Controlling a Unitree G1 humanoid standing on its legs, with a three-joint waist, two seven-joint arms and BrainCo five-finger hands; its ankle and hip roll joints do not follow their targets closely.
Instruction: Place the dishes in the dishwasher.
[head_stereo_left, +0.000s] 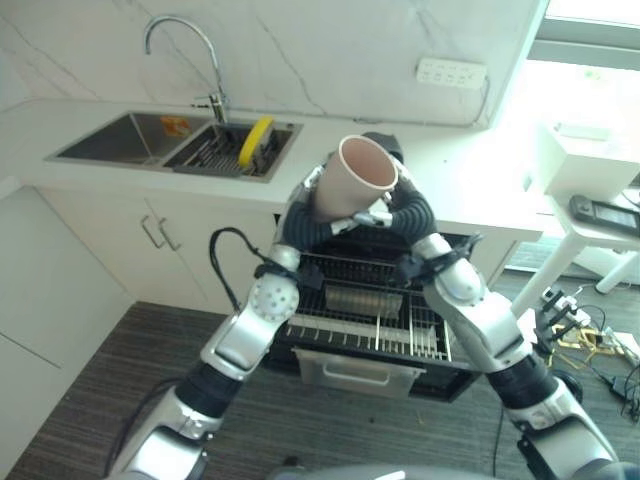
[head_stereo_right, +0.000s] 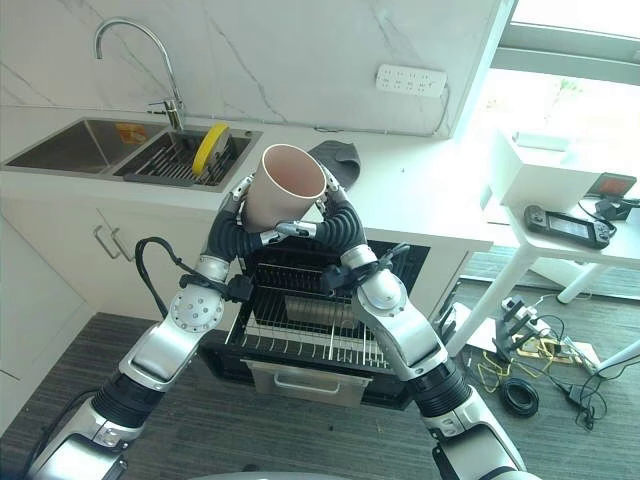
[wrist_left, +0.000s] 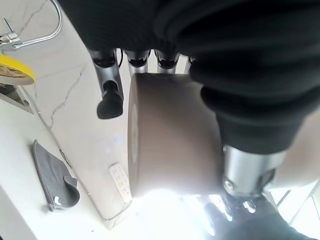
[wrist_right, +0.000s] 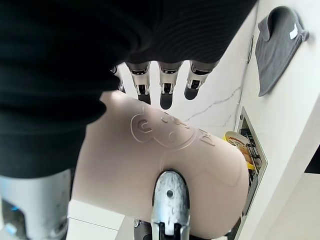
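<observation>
- Two basins make up the sink (head_stereo_left: 130, 140) at the far left of the desk (head_stereo_right: 420, 205); a rack in the nearer basin holds a yellow plate (head_stereo_right: 210, 146), well left of the cup.
- We hold a pinkish cup (head_stereo_left: 352, 180) up in our left hand, tilted, its mouth toward the camera, above the open dishwasher (head_stereo_left: 375, 310).
- Our left hand (head_stereo_left: 307, 195) is on the cup's left side; its fingers (wrist_left: 111, 97) are half closed around it, gripping it.
- Our right hand (head_stereo_left: 385, 205) is open at the cup, not gripping it: fingers (wrist_right: 165, 90) straight over one side, thumb on the other.
- A grey cloth (head_stereo_right: 335, 158) lies on the desk just behind the cup.
- We judge this the handover step; next, close the right hand on the cup and let go with the left.
</observation>
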